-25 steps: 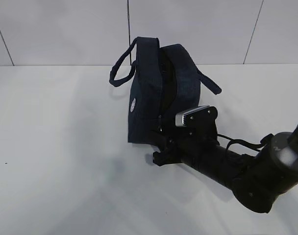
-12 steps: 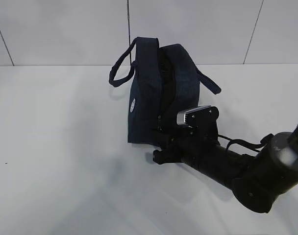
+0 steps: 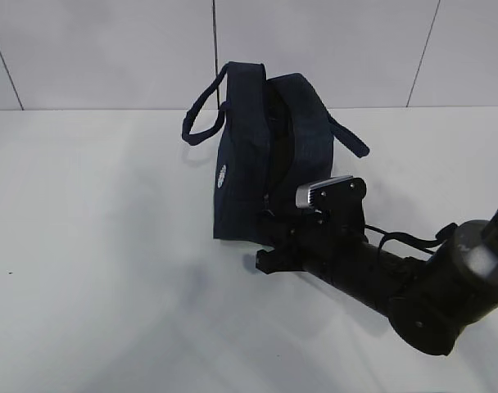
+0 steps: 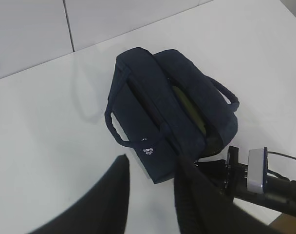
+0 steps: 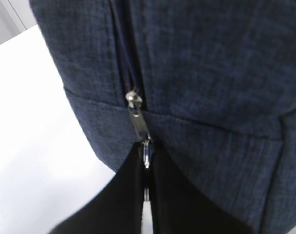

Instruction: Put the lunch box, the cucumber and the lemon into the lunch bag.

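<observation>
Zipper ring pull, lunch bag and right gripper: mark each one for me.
ring pull point(image 5: 146, 157), right wrist view, on the silver ring pinched between the jaws.
lunch bag point(image 4: 160, 100), left wrist view, on the navy fabric top.
right gripper point(image 3: 268, 259), exterior view, at the black tips by the bag's base.

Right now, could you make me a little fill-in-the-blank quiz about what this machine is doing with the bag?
1. The right gripper is shut on the silver ring of the ____ pull.
2. The lunch bag is dark ____ fabric.
3. The bag stands on a ____ table.
4. Through the bag's top gap, something ____ shows inside.

Missing words: zipper; navy; white; green
</observation>
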